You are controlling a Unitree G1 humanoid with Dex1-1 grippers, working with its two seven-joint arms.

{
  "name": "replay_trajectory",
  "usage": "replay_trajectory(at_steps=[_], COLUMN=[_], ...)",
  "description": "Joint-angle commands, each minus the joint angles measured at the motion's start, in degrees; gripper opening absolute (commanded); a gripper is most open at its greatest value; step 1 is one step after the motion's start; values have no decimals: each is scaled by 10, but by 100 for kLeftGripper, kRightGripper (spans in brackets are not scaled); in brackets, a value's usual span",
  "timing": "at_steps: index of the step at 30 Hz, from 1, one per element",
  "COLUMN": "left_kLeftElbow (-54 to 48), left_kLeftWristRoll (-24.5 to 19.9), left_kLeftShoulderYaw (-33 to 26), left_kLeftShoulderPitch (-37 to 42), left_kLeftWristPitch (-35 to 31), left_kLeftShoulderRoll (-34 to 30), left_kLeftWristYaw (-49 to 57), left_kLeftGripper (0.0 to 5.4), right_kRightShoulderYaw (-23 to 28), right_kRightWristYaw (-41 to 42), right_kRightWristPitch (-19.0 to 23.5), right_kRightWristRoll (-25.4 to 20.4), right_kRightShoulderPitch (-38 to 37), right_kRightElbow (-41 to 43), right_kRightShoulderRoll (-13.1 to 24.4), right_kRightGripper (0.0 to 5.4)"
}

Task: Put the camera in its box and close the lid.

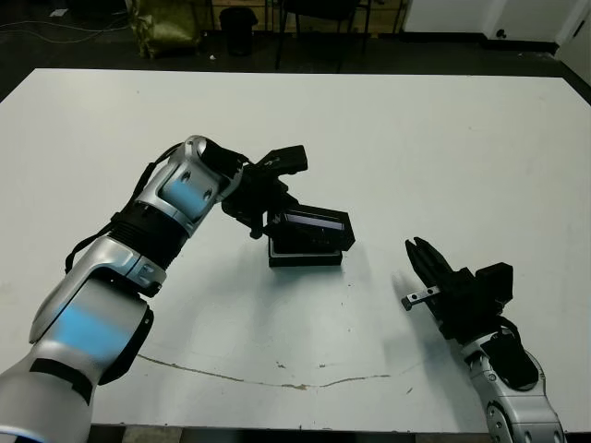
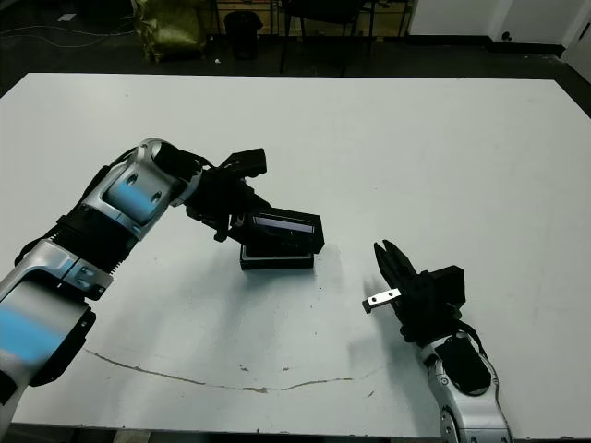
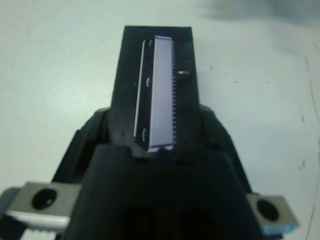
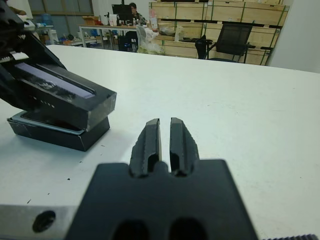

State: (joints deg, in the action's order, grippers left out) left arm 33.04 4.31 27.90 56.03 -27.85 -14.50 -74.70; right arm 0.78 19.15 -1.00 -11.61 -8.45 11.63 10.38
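The black lid (image 1: 314, 226) with its pale window strip lies tilted over the box (image 1: 305, 257), its held end raised. My left gripper (image 1: 274, 210) is shut on that end of the lid; in the left wrist view the lid (image 3: 159, 90) runs out between the two fingers (image 3: 93, 134). The camera is hidden. My right gripper (image 1: 420, 247) hovers low to the right of the box, shut and holding nothing. In the right wrist view its fingertips (image 4: 165, 131) point past the lid (image 4: 65, 97) and the box (image 4: 60, 131).
A thin dark crack line (image 1: 277, 378) crosses the white table (image 1: 443, 138) near its front edge. Chairs and shelves stand beyond the far edge, and a person (image 4: 134, 7) sits far off at a desk.
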Motion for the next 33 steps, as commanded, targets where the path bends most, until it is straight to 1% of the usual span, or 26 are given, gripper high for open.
replay_trajectory(at_steps=[1,3,6,11,15,19,22,26,28,31,33], left_kLeftElbow=[15,18,22,26,27,25,26,25,22,24,24], left_kLeftWristRoll=[10,15,18,18,18,20,20,22,24,23,27], left_kLeftShoulderYaw=[8,13,17,18,20,21,22,24,26,26,28], left_kLeftShoulderPitch=[5,6,8,7,7,8,9,9,7,3,2], left_kLeftWristPitch=[13,18,25,37,48,44,41,43,43,59,58], left_kLeftShoulderRoll=[1,2,3,7,7,6,6,5,3,1,0], left_kLeftWristYaw=[3,4,2,-5,-16,-20,-22,-26,-25,-28,-24], left_kLeftGripper=[255,255,255,255,255,255,255,255,255,255,255], right_kRightShoulderYaw=[0,0,0,1,1,3,3,1,1,2,2], right_kRightWristYaw=[-4,-1,-4,-1,-4,-2,1,-7,-5,-1,-3], right_kRightWristPitch=[11,4,6,15,15,15,6,17,20,17,10], right_kRightWristRoll=[2,3,6,-2,4,-3,-5,4,1,-4,1], right_kRightShoulderPitch=[-6,-5,-5,-6,-6,-7,-6,-7,-7,-8,-8], right_kRightElbow=[0,-4,-2,2,3,0,-5,2,5,2,-1], right_kRightShoulderRoll=[1,2,3,2,4,0,0,2,2,1,1], right_kRightGripper=[0,0,0,0,0,0,0,0,0,0,0])
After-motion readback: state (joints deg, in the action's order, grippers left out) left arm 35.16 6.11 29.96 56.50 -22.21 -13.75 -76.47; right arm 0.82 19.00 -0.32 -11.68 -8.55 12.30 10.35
